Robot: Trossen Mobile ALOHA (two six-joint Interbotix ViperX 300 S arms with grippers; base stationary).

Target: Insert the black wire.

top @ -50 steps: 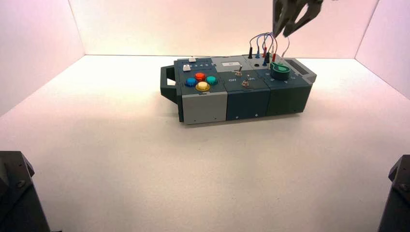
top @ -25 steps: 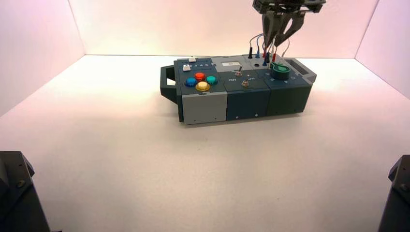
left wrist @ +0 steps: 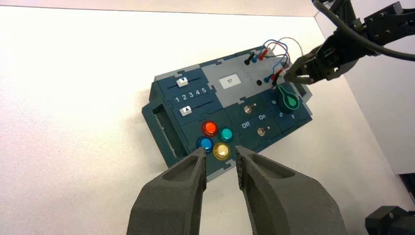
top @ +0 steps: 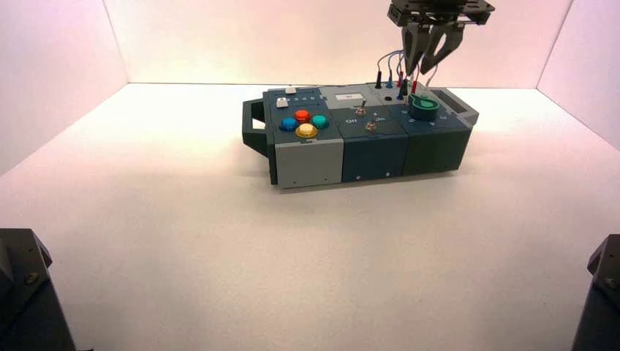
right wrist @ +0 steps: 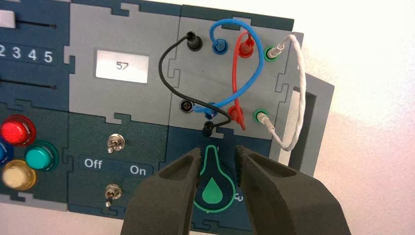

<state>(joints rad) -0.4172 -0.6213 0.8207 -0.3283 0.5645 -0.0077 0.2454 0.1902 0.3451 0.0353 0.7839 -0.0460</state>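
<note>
Right jaws (right wrist: 219, 149) gape near black wire (right wrist: 160, 64), one plug (right wrist: 192, 38) in its socket (right wrist: 196, 49).

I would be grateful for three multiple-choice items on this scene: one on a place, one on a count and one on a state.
1. Where is the right gripper?
A. Over the slider end of the box
B. Over the knob-and-wire end
C. Over the bare table in front

2. How many round coloured buttons does the box have?
A. Two
B. Six
C. Four

3. How does the black wire stand?
A. One plug in, one out
B. Both plugs in
C. Both plugs out

Key:
1 B: the high view shows it there, while the left gripper waits away from the box, toward the near left.
2 C: red, blue, green and yellow.
3 A: one plug sits in its socket; the other lies beside an empty black socket.
</note>
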